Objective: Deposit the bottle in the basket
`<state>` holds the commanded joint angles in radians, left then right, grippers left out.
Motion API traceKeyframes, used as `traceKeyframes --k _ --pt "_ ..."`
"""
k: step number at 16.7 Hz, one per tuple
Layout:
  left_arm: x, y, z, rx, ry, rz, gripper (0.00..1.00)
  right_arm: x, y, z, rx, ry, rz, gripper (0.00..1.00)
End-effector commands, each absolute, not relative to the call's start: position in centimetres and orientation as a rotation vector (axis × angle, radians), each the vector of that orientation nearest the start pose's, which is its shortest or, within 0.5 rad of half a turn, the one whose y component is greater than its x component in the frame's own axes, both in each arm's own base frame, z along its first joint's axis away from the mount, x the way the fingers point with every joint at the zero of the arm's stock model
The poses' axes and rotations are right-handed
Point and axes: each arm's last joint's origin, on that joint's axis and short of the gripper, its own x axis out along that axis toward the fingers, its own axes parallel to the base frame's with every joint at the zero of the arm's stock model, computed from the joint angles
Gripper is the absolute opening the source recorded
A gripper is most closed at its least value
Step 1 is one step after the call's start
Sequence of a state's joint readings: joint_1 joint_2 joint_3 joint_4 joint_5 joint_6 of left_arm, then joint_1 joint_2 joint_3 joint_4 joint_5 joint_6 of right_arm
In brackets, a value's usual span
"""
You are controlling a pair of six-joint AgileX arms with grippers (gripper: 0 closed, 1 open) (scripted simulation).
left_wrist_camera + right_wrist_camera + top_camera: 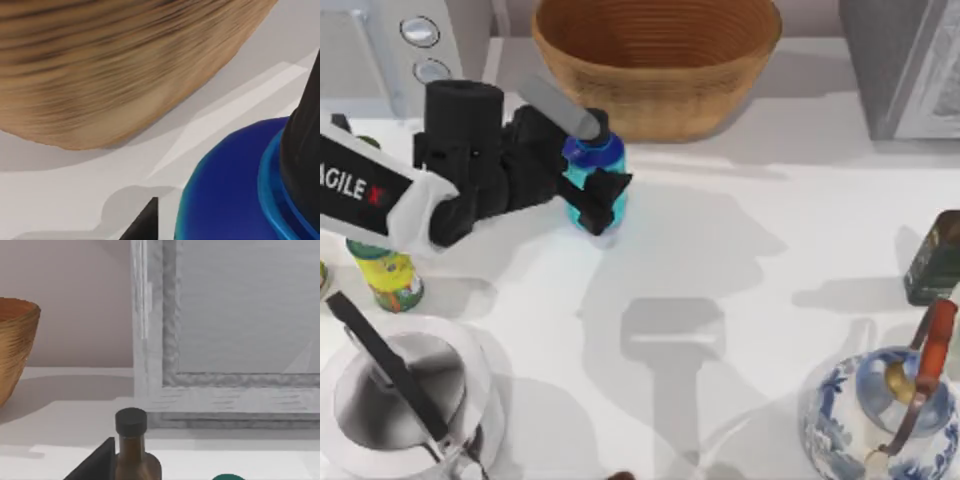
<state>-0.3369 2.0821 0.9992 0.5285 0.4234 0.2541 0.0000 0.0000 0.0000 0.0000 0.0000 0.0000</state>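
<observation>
Overhead, the basket (657, 62) sits at the desk's far edge, and my left gripper (594, 165) is clamped around the bottle (596, 178) just before it. Close up, the left wrist view shows the bottle's blue shoulder (225, 190) beside the wicker wall (115, 70).

Cyan bottle standing just in front of the wicker basket

The bottle (596, 172) is short and wide, cyan with a darker blue shoulder (225, 190) and a black cap (302, 150). It stands upright on the white table, in the left half of the top view, near the basket's front wall but apart from it. The basket (655, 95) is large, round, light brown woven wicker with a ribbed interior, sitting upright at the far edge of the table, its outer wall bulging outward (115, 75).
</observation>
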Motion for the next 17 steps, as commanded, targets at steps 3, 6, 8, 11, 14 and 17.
traceKeyframes --k 3,6,8,11,14,17 --pt "37.84 -14.29 9.06 0.200 0.471 -0.788 0.32 10.57 -0.12 16.00 0.000 0.000 0.000 1.00" --pt "37.84 -14.29 9.06 0.200 0.471 -0.788 0.10 10.57 -0.12 16.00 0.000 0.000 0.000 1.00" --pt "37.84 -14.29 9.06 0.200 0.471 -0.788 0.00 10.57 -0.12 16.00 0.000 0.000 0.000 1.00" --pt "37.84 -14.29 9.06 0.200 0.471 -0.788 0.00 10.57 -0.12 16.00 0.000 0.000 0.000 1.00" --pt "37.84 -14.29 9.06 0.200 0.471 -0.788 0.00 10.57 -0.12 16.00 0.000 0.000 0.000 1.00" --pt "38.04 -14.31 9.79 0.200 0.450 -0.790 0.00 10.57 -0.12 16.00 0.000 0.000 0.000 1.00"
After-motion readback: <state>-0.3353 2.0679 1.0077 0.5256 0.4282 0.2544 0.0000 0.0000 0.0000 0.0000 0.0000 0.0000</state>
